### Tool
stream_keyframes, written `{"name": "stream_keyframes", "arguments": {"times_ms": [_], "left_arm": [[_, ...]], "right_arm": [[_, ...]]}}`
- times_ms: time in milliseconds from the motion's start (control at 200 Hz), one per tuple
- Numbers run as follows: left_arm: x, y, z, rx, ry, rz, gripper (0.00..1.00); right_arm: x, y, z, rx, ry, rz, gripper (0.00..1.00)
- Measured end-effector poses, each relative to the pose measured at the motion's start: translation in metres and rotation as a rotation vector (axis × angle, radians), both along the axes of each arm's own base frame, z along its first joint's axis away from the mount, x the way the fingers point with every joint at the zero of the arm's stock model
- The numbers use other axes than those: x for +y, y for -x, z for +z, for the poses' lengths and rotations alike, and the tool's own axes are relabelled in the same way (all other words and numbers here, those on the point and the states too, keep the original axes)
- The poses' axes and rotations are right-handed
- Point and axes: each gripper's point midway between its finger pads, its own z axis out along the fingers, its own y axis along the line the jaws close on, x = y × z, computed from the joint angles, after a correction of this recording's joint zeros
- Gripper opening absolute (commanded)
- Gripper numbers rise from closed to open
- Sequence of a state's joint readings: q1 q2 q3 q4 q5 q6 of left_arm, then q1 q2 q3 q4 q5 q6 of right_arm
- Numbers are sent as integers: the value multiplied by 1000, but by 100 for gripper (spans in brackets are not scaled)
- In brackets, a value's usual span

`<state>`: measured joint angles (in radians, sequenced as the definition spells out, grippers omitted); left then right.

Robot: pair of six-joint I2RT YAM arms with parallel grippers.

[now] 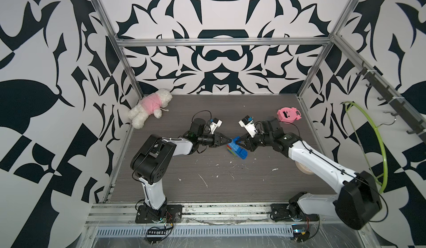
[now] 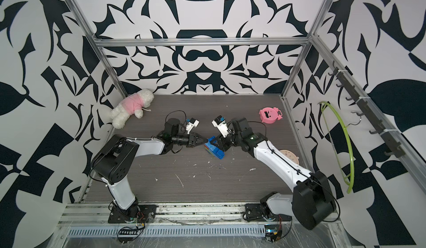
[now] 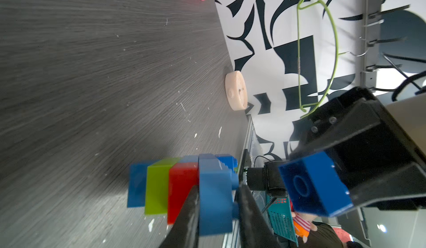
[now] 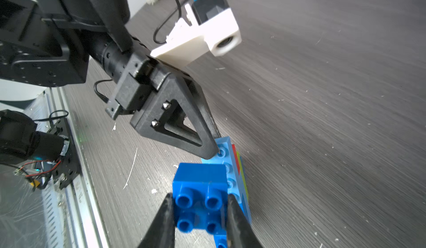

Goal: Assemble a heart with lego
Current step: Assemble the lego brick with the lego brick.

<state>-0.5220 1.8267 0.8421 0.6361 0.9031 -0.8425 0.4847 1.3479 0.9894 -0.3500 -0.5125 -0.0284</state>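
Both grippers meet at the heart in mid-table.
The heart (image 1: pixel 237 152), blue with lime green and red layers, rests on the table (image 1: pixel 207 189). The left gripper (image 1: pixel 231 141) clamps its light blue brick, and the right gripper (image 4: pixel 200 203) pinches a blue 2x2 brick (image 3: pixel 315 184) just beside the heart. Beyond the heart sit a pink round toy (image 1: pixel 288 115) and a plush dog (image 1: pixel 147 107).

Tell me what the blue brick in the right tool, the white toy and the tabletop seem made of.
The blue brick looks like hard moulded plastic: glossy, crisp studs. The white toy is soft plush: fuzzy pile, pink cloth top. The tabletop is probably matte grey wood-grain laminate; real wood cannot be excluded.
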Motion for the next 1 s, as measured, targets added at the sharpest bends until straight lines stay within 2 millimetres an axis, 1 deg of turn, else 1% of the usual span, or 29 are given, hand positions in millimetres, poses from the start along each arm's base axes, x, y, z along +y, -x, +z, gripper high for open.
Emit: {"name": "stream_keyframes", "arguments": {"times_ms": [110, 210, 390, 525, 650, 790, 1000], "left_arm": [[3, -3, -8, 40, 22, 3, 15], [8, -3, -15, 67, 29, 6, 15], [10, -4, -16, 77, 45, 2, 15], [11, -5, -18, 85, 56, -3, 15], [11, -5, -18, 87, 62, -4, 14], [11, -5, -19, 93, 74, -2, 13], [13, -10, -20, 103, 99, 14, 12]], "right_arm": [[8, -10, -5, 65, 63, 46, 14], [8, -12, -10, 101, 125, 81, 14], [4, -4, -18, 123, 218, 134, 14], [12, 8, -30, 131, 285, 184, 14], [18, 9, -44, 132, 345, 208, 13], [15, 2, -56, 131, 404, 191, 13], [14, -11, -53, 89, 423, 162, 14]]}}
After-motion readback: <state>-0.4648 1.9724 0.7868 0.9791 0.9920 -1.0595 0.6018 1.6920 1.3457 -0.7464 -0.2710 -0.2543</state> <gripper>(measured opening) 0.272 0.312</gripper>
